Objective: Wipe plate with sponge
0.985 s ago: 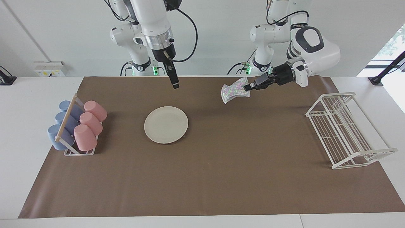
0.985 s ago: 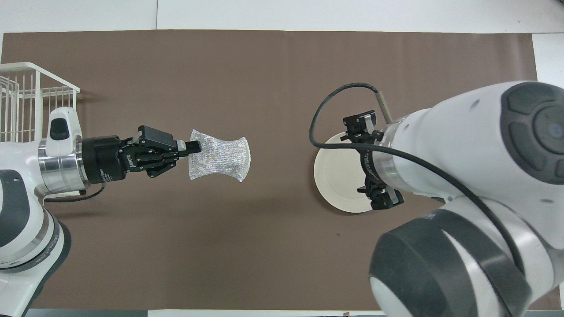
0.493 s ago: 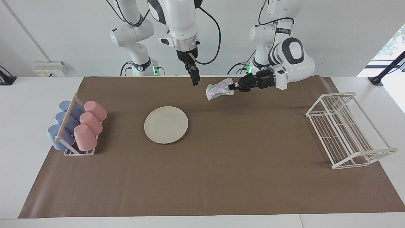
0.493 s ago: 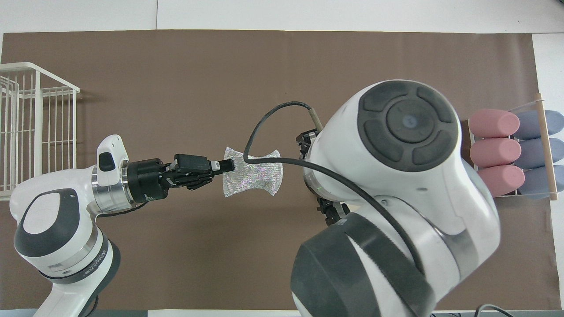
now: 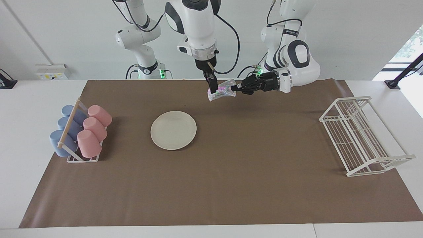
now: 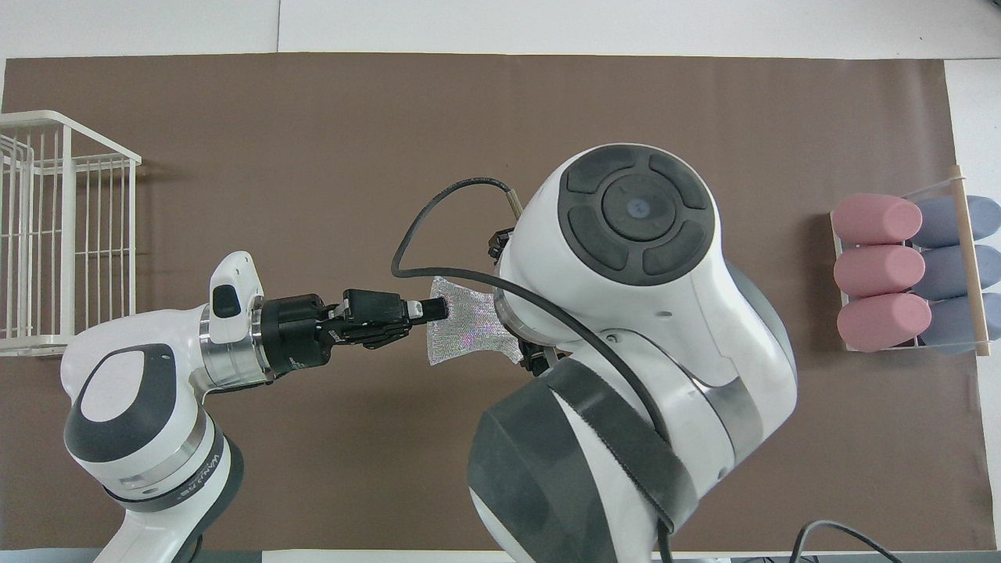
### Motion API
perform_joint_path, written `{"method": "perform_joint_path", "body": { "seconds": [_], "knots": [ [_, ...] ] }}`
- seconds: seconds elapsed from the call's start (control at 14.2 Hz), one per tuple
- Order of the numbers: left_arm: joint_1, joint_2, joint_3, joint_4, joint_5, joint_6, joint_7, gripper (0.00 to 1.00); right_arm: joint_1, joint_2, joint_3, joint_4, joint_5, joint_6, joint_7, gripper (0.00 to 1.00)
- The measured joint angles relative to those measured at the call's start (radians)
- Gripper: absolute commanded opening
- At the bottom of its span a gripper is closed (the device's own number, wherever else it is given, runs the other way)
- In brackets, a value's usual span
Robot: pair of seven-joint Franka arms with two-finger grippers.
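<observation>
The left end effector [image 5: 235, 88] grips the sponge [image 5: 222, 90] in mid-air, the pad's free end pointing at the right end effector [image 5: 213, 88] — fingers apart, right at the sponge. The plate [image 5: 173, 130] lies on the surface below, toward the right arm's end.
</observation>
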Motion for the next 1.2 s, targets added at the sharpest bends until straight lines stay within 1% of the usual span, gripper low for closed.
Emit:
{"method": "perform_joint_path", "body": {
  "seconds": [0.35,0.49,0.84,0.91,0.99,1.06,1.13,1.2],
  "knots": [
    [0.0,0.0,0.0,-0.01,-0.001,0.0,0.002,0.0,0.016,0.0,0.001,-0.007,0.002,0.044,0.066,1.0],
    [0.0,0.0,0.0,-0.012,-0.001,0.0,0.002,0.0,0.03,0.001,0.002,-0.027,0.002,0.099,0.112,1.0],
    [0.0,0.0,0.0,-0.013,-0.001,0.0,0.003,0.0,0.045,-0.016,0.003,-0.096,0.002,0.14,0.142,1.0],
    [0.0,0.0,0.0,-0.013,-0.001,0.0,0.003,0.0,0.05,-0.022,0.003,-0.11,0.002,0.141,0.142,0.96],
    [0.0,0.0,0.0,-0.013,-0.001,0.0,0.003,0.0,0.056,-0.027,0.003,-0.122,0.002,0.143,0.142,0.8],
    [0.0,0.0,0.0,-0.013,-0.001,0.0,0.003,0.0,0.059,-0.031,0.003,-0.129,0.002,0.145,0.142,0.63],
    [0.0,0.0,0.0,-0.013,-0.001,0.0,0.003,0.0,0.061,-0.035,0.003,-0.134,0.002,0.149,0.142,0.43],
    [0.0,0.0,0.0,-0.014,-0.001,0.0,0.003,0.0,0.061,-0.037,0.003,-0.137,0.002,0.152,0.142,0.21]
  ]
}}
